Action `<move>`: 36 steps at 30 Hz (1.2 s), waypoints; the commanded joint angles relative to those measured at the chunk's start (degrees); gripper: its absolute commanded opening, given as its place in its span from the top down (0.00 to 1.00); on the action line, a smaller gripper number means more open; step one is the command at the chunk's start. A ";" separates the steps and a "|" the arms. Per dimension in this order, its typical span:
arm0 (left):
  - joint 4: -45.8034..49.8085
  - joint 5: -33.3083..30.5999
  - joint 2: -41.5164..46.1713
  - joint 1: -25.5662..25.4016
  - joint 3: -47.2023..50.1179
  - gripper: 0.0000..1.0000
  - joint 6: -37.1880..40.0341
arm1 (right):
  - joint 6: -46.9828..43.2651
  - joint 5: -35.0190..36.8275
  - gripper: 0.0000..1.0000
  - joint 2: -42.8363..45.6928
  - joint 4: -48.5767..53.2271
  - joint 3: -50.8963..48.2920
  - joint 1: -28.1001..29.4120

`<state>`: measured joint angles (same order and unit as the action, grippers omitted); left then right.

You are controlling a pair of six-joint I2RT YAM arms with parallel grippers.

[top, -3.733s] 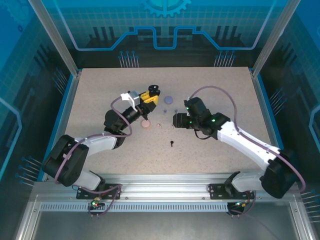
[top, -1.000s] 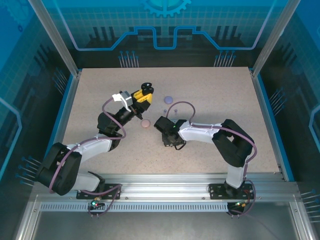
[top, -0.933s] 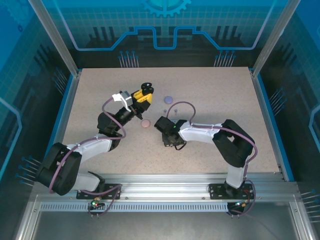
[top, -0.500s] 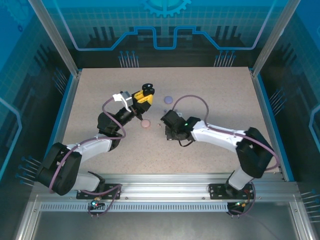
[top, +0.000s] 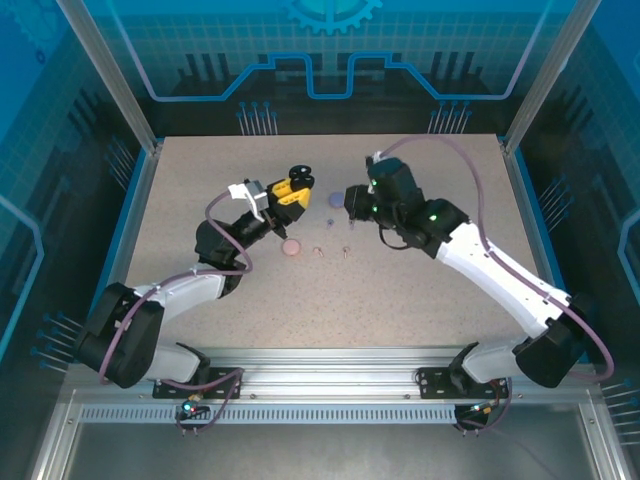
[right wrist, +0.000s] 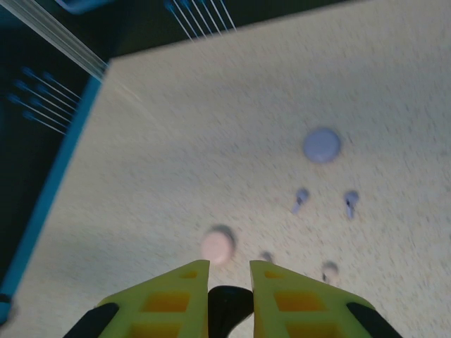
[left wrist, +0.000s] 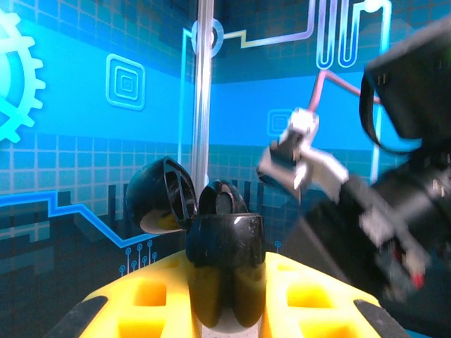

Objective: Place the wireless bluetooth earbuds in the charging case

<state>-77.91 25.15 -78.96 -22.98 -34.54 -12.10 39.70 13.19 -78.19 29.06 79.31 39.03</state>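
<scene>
Watching remotely, I saw the left gripper [left wrist: 225, 299] clamped around the open black charging case [left wrist: 224, 246], aloft beyond the pink case [top: 291, 247], and the right gripper [right wrist: 229, 276] pinching a black earbud [right wrist: 229, 304] aloft, beyond and right of that pink case.

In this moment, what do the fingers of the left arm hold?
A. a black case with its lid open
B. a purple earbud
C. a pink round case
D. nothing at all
A: in the left wrist view the yellow fingers grip a black case from both sides, and its lid stands open.
</scene>
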 commanded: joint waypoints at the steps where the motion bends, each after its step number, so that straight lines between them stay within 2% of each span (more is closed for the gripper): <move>1: -2.25 3.08 -0.66 0.05 -2.43 1.00 -1.11 | -3.54 -3.25 0.81 1.16 -1.11 5.34 -0.70; 9: -2.25 3.59 -1.94 -0.85 -3.95 1.00 -1.18 | -5.02 -7.77 0.81 -0.99 -5.98 13.44 0.02; 19: -2.25 2.99 -2.96 -1.75 -5.16 1.00 -1.17 | -7.29 -8.81 0.81 -1.48 -16.24 9.96 4.02; 36: -2.27 2.84 -3.47 -1.89 -6.40 1.00 -1.35 | -5.70 -7.86 0.83 -0.94 -19.83 3.92 5.46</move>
<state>-77.84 27.38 -82.30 -24.51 -38.94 -12.14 33.43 5.52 -79.42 11.18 84.55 43.88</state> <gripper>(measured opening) 0.222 0.173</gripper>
